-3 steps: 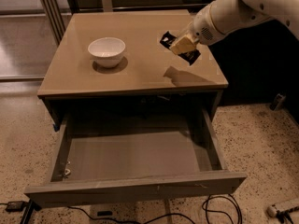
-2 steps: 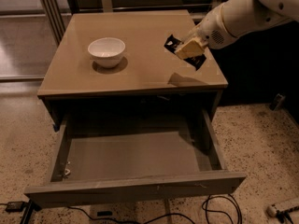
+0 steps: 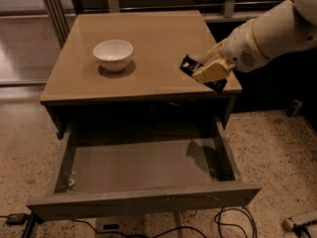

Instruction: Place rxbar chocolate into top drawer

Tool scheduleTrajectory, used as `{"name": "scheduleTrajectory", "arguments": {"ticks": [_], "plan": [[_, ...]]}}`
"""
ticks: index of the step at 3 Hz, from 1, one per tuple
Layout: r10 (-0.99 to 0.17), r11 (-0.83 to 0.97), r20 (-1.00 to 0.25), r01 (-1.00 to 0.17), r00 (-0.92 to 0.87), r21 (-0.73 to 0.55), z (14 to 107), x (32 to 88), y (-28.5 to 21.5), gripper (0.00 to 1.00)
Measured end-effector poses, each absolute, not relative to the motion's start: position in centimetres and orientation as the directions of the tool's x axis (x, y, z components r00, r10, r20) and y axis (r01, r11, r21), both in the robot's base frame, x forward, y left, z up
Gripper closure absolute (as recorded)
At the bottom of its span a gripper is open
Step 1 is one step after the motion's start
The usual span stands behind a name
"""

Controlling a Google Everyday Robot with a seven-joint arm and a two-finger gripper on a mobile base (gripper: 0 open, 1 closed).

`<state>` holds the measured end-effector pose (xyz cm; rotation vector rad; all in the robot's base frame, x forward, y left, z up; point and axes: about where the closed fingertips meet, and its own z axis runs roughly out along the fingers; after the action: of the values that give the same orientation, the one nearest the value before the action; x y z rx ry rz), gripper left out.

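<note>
The rxbar chocolate [image 3: 188, 66] is a small black-wrapped bar held in the air over the front right part of the table top. My gripper [image 3: 210, 72] is shut on it; its pale fingers [image 3: 212, 70] clamp the bar's middle, so only the two black ends show. The white arm [image 3: 267, 33] reaches in from the upper right. The top drawer [image 3: 143, 198] stands pulled wide open below the table top, with a plain grey inside and a flat front panel. The bar's shadow falls on the drawer floor at the right.
A white bowl [image 3: 113, 55] stands on the table top [image 3: 138, 38] at the left middle. Cables [image 3: 233, 222] lie on the speckled floor in front of the drawer. A small pale scrap [image 3: 72, 183] lies in the drawer's front left corner.
The gripper has carried the bar forward and slightly right, from over the table's right middle toward its front right edge. The drawer and the bowl have not moved.
</note>
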<state>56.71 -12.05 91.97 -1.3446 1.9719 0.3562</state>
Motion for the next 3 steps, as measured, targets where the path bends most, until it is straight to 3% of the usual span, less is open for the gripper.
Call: {"name": "scheduleTrajectory", "arguments": {"ticks": [3], "plan": [[-0.704,0.337,-0.687,-0.936,-0.179,-0.101,87.8,53.6,-8.2,1.00]]}}
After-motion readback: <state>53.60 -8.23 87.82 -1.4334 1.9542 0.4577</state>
